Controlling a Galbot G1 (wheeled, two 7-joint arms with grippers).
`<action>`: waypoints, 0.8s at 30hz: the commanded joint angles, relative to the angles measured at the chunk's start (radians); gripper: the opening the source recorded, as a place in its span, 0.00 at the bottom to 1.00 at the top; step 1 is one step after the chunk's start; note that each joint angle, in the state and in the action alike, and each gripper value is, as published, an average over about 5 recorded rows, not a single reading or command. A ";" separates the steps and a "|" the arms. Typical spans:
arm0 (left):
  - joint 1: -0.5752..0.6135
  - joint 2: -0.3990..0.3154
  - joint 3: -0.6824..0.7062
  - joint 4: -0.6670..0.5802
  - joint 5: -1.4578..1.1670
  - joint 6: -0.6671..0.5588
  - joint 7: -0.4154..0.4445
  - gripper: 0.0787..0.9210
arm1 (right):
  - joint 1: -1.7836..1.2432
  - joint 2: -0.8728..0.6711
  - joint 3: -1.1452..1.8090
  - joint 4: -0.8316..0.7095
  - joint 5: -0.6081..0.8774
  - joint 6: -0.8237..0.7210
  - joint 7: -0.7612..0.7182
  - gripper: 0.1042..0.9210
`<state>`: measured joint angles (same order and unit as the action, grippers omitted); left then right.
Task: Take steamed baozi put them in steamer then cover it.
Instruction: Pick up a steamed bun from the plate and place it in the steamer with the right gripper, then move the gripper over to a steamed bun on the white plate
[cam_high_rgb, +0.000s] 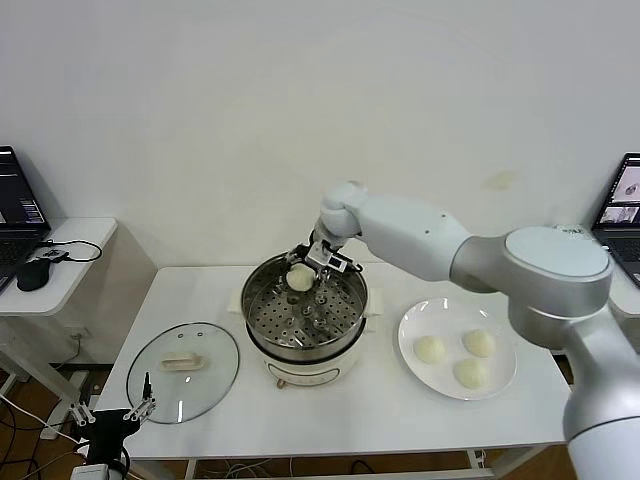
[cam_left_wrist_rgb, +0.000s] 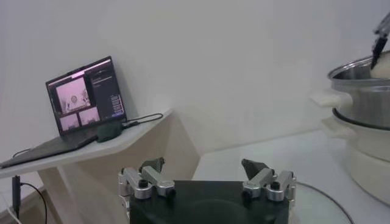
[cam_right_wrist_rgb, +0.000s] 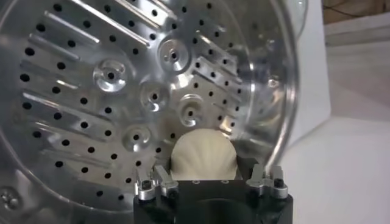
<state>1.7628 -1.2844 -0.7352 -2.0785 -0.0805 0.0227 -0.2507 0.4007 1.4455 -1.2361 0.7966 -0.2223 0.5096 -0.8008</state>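
Head view showed three baozi (cam_high_rgb: 430, 349) on the right plate (cam_high_rgb: 500, 384); right gripper (cam_high_rgb: 308, 270) part-open around a fourth (cam_high_rgb: 300, 277) over the steamer (cam_high_rgb: 303, 330).

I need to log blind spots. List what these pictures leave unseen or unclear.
- Part of the steamer tray: right wrist view, hidden behind the bun between the right gripper's fingertips.
- Whether that bun touches the tray: undecidable in any view.
- Lid: left wrist view shows only its edge past the left gripper.
- Laptop: cut by the head view's edge.
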 joint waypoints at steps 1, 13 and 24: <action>0.001 -0.003 0.002 -0.006 0.001 0.001 0.000 0.88 | -0.018 0.020 0.005 -0.045 -0.049 0.049 0.018 0.79; 0.019 0.000 -0.007 -0.049 -0.001 0.005 0.000 0.88 | 0.257 -0.221 -0.068 0.349 0.444 -0.482 -0.172 0.88; 0.023 0.014 -0.004 -0.072 0.003 0.010 0.003 0.88 | 0.304 -0.716 -0.017 0.802 0.536 -0.851 -0.186 0.88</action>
<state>1.7848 -1.2727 -0.7427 -2.1391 -0.0800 0.0316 -0.2490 0.6355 1.0767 -1.2664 1.2619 0.1778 -0.0334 -0.9418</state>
